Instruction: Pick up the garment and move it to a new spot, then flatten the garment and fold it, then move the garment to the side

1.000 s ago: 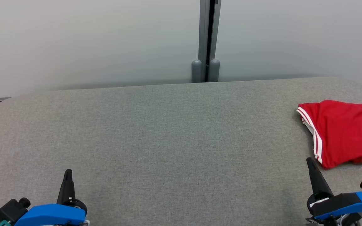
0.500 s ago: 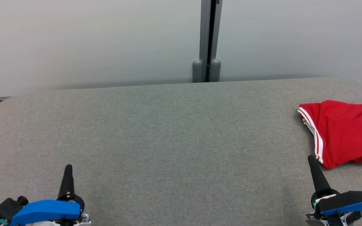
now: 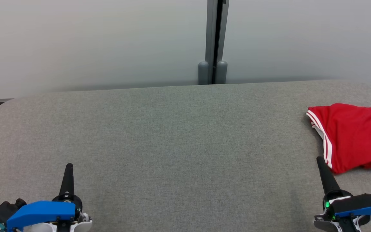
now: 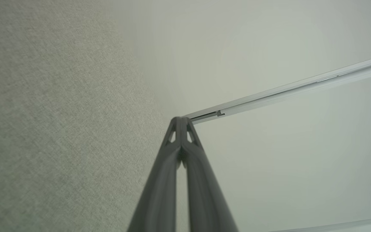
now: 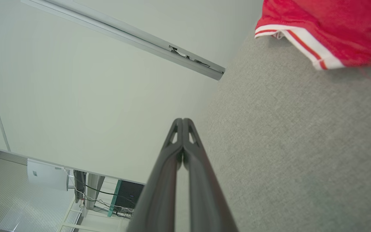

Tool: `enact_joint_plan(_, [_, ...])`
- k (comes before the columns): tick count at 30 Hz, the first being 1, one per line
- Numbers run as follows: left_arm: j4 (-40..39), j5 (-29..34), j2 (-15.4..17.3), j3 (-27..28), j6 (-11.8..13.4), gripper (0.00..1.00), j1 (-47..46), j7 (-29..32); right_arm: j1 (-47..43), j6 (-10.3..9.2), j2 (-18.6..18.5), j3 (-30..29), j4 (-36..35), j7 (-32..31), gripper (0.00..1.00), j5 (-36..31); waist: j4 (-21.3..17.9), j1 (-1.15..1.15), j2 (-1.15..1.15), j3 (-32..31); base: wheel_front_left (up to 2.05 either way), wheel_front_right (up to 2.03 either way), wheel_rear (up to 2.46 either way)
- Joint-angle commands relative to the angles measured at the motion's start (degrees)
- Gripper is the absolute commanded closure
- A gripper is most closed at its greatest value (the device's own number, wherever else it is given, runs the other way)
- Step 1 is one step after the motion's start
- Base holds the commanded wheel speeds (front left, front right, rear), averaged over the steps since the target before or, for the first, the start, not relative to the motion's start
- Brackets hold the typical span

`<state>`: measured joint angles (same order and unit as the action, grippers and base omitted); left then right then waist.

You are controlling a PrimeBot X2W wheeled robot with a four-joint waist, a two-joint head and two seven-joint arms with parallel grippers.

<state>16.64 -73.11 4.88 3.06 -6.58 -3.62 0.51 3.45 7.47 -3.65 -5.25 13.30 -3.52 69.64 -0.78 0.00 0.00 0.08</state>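
my left gripper (image 3: pixel 68 167) and my right gripper (image 3: pixel 319 160) point forward over the grey table (image 3: pixel 172 135), both pinched together; the red garment (image 3: pixel 356 135) lies just beside my right one

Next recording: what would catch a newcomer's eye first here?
The red garment with white-striped trim lies at the right end of the grey fabric table. The left gripper and right gripper sit at the near corners, both shut and empty, the right one close to the garment but apart from it.

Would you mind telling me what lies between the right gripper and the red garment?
Only bare grey table; the right gripper sits apart from the garment, as the head and right wrist views show.
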Motion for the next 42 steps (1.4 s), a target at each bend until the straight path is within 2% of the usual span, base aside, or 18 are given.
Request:
enact_joint_plan(1, [-0.67, -1.07, -0.1, 0.5, -0.39, 1.0, -1.18, 0.53, 1.38, 0.03, 0.13, -0.24, -0.29, -0.33, 1.0, 1.29, 0.02, 0.0, 0.0, 0.0, 0.0, 0.0, 0.0])
enact_joint_plan(42, [-2.51, -17.33, -1.9, 3.25, -1.09, 1.0, -2.75, 5.6, 2.88, 0.05, 0.78, -1.29, 0.68, -2.86, 1.0, 20.53, 0.68, 0.0, 0.0, 0.08, 0.0, 0.0, 0.0])
